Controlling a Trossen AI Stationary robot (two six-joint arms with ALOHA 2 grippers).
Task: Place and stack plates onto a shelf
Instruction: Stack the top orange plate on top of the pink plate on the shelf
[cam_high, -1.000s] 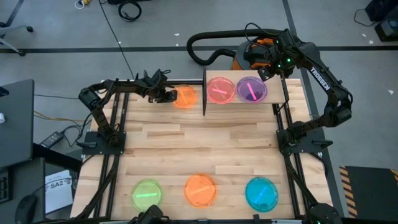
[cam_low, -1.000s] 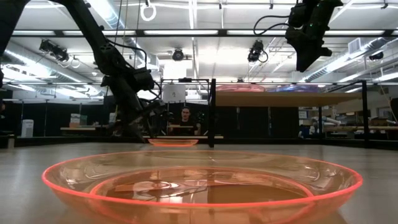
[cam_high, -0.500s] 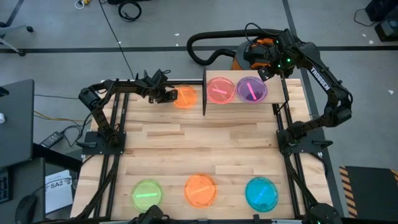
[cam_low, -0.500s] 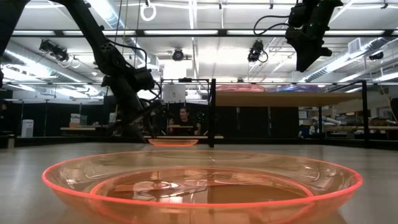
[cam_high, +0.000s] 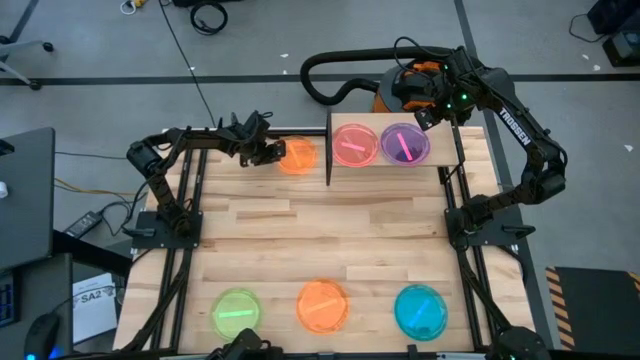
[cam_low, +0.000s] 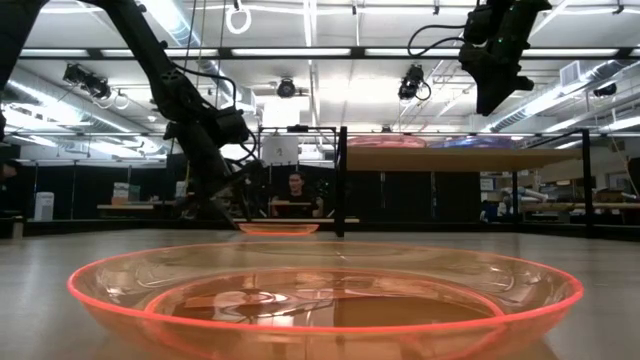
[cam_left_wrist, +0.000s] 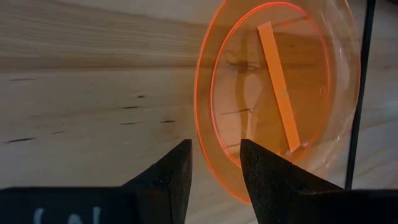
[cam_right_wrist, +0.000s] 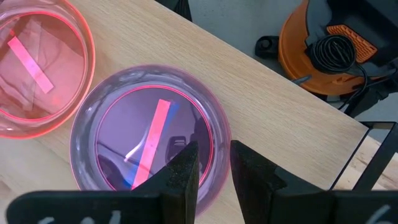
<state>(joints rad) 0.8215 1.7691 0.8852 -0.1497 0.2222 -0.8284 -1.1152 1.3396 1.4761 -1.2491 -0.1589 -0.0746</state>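
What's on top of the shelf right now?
Two round translucent plastic plates sit side by side on the small light-wood shelf: a pink plate and a purple-looking stack; its count is unclear.

High view looks straight down on the whole table (cam_high: 300, 240). Low view sits at tabletop level, close behind the near orange plate (cam_low: 325, 295), facing the shelf (cam_low: 430, 158). Left wrist view is close on the far orange plate (cam_left_wrist: 280, 93); right wrist view looks down onto the shelf, which the high view also shows.
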